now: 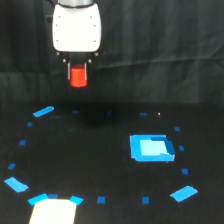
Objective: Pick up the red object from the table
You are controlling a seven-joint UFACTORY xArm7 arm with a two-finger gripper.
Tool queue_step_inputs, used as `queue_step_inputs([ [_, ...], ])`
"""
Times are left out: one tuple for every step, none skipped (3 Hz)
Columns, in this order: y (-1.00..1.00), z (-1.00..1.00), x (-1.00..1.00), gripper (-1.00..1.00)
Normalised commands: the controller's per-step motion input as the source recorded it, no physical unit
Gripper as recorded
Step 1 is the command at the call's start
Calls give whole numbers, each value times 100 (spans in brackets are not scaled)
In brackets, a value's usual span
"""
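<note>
While clear above the table (100, 165), red object (78, 76) pinched betw. fingers of gripper (78, 70), w/ white head overhead.

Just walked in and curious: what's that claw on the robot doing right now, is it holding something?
Gripper: closed on the red object, held up in the air, clear of the table.

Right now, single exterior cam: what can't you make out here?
- Gripper fingers: thin, blurred, mostly covered by the red object; contact unclear.
- Arm above the white gripper head: cut by top edge.
- Pale object at bottom edge: cropped, overexposed, unidentifiable.
- Table back edge: black merges into curtain.
</note>
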Motion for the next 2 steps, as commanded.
queue_step_inputs([
  [8, 7, -7, -97],
  [29, 31, -16, -97],
])
